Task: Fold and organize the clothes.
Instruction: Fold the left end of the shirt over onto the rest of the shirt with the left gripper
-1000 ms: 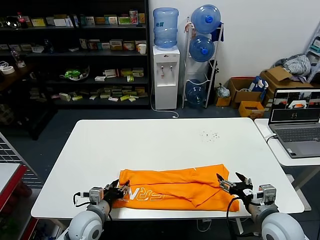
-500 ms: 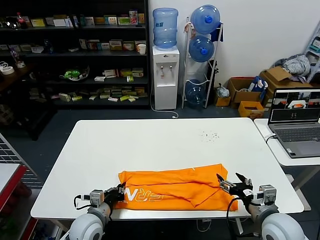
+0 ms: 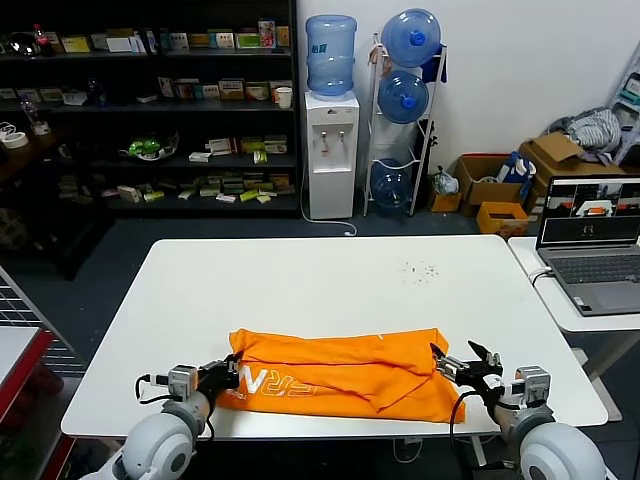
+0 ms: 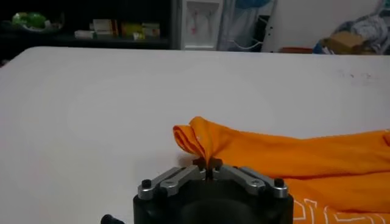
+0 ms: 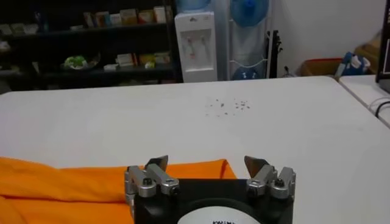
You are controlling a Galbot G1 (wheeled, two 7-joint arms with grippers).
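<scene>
The bright orange T-shirt (image 3: pixel 340 372) lies folded into a long band along the near edge of the white table (image 3: pixel 340 285), white lettering showing near its left end. My left gripper (image 3: pixel 227 376) is shut on the shirt's left corner; the left wrist view shows a bunched orange fold (image 4: pixel 204 141) pinched between the closed fingertips of my left gripper (image 4: pixel 208 163). My right gripper (image 3: pixel 462 364) is open and empty over the shirt's right end; the right wrist view shows my right gripper (image 5: pixel 207 162) with its jaws spread above the orange edge (image 5: pixel 183 170).
A second small table with an open laptop (image 3: pixel 590 240) stands at the right. Behind the table are a water dispenser (image 3: pixel 331 120), a rack of water bottles (image 3: pixel 405 100), dark shelves (image 3: pixel 150 110) and cardboard boxes (image 3: pixel 490 185). A few small specks (image 3: pixel 420 270) lie on the far right of the table.
My left gripper has closed on the shirt's left corner and lifted it a little. The right gripper has stayed open at the right end.
</scene>
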